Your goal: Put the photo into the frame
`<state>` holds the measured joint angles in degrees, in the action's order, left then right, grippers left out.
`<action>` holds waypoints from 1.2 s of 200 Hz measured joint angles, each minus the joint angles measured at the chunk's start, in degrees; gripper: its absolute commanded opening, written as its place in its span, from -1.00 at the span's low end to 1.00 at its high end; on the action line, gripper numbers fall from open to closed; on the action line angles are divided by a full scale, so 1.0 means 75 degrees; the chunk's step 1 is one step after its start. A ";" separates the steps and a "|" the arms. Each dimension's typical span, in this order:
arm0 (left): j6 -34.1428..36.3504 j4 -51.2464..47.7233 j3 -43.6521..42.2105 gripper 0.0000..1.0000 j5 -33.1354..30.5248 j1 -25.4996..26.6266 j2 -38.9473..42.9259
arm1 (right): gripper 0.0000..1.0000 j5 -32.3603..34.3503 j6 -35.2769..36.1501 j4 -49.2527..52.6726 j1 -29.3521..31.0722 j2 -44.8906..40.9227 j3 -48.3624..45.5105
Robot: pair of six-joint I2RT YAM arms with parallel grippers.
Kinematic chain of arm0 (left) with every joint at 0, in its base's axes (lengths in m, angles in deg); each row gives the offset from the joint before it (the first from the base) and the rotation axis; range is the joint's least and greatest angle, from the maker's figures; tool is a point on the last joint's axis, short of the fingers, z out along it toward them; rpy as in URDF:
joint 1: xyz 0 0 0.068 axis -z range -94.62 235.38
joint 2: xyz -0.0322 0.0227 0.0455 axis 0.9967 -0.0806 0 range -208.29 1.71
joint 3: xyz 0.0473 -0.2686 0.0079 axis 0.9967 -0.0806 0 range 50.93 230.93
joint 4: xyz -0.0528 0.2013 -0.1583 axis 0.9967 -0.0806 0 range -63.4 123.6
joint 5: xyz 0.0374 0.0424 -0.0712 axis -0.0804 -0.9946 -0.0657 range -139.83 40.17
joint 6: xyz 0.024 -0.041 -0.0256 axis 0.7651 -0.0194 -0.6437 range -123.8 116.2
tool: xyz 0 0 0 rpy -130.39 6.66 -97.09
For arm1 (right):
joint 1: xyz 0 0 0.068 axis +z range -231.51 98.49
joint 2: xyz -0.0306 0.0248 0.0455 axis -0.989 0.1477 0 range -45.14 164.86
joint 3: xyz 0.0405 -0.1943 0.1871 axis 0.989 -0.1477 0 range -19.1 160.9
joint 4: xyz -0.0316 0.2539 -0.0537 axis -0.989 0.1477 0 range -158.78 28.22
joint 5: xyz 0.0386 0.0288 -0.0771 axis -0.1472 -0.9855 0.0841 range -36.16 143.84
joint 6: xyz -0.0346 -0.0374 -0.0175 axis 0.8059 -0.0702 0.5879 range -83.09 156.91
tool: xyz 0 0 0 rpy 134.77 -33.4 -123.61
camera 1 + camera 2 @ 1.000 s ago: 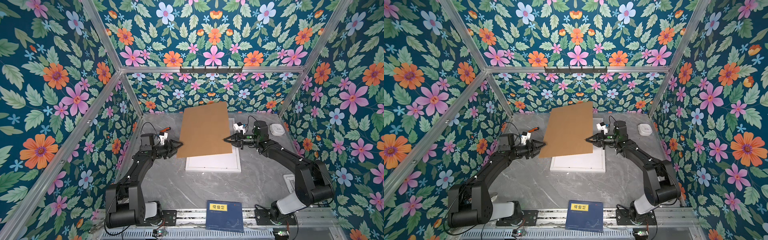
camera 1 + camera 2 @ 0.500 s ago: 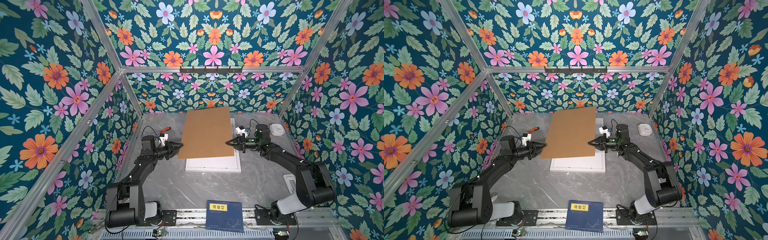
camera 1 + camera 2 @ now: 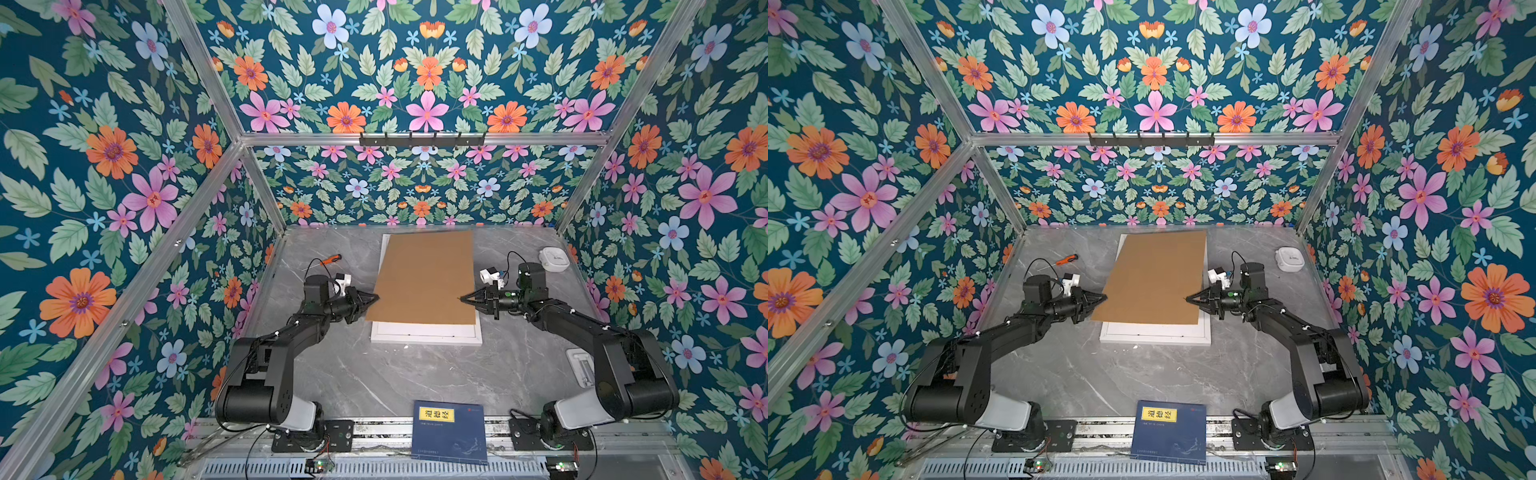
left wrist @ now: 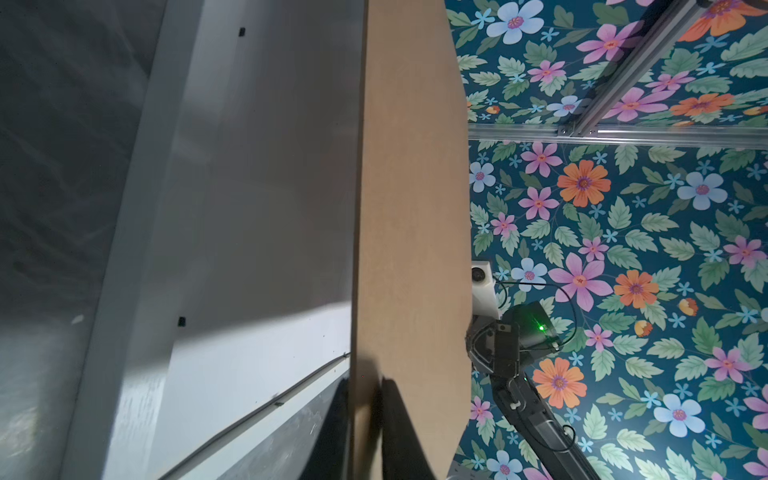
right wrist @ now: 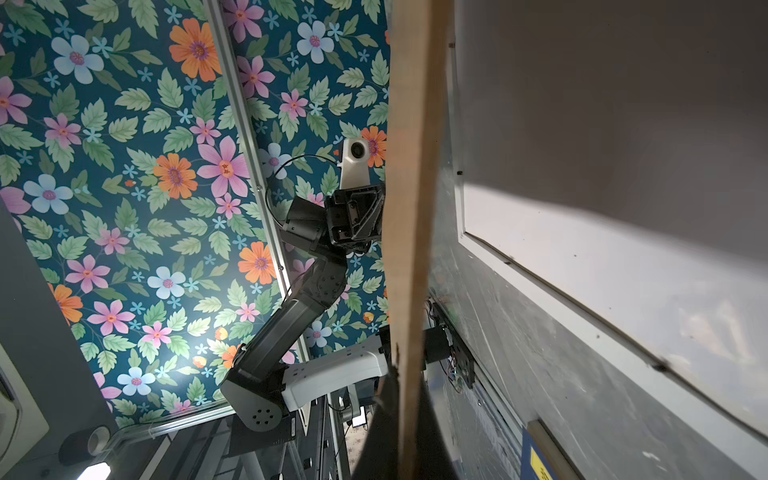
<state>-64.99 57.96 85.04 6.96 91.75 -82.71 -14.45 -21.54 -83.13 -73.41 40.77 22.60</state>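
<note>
A plain brown backing board (image 3: 424,278) (image 3: 1154,278) hangs just above the white frame (image 3: 426,334) (image 3: 1154,337), covering all but the frame's near rail and a strip of its left rail. My left gripper (image 3: 376,297) (image 3: 1104,296) is shut on the board's left edge. In the left wrist view the board (image 4: 411,208) sits between the dark fingers of that gripper (image 4: 368,382), with the frame (image 4: 137,208) below. My right gripper (image 3: 460,298) (image 5: 401,374) is shut on the board's right edge (image 5: 411,166). The photo is hidden.
A dark blue book (image 3: 451,432) with a yellow label lies at the table's front edge. An orange-handled screwdriver (image 3: 330,259) lies at the back left. A white round device (image 3: 554,259) sits at the back right, and a white flat holder (image 3: 579,361) lies by the right arm.
The board has come down from a raised tilt to lie lower and squarer over the frame. My left gripper has closed onto its left edge. The right gripper kept its grip.
</note>
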 measured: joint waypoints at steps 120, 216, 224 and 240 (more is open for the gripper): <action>0.0425 0.0047 0.0122 -1.00 -0.0586 0.0189 -0.0624 | -1.00 -0.0504 0.0761 -0.0297 -0.0224 0.1784 0.0323; 0.0513 0.0131 0.0271 -1.00 -0.0720 0.0286 -0.0799 | -0.39 -0.0659 0.0670 -0.0685 -0.0367 0.2664 0.0656; 0.0478 0.0184 0.0271 -1.00 -0.0711 0.0326 -0.0813 | -0.35 -0.0659 0.0667 -0.0656 -0.0379 0.2664 0.0641; 0.0408 0.0251 0.0271 -1.00 -0.0705 0.0414 -0.0825 | -0.28 -0.0653 0.0667 -0.0621 -0.0434 0.2620 0.0606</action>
<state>-61.93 59.84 87.07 1.68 94.85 -88.90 -19.35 -16.54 -87.79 -76.67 60.42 27.14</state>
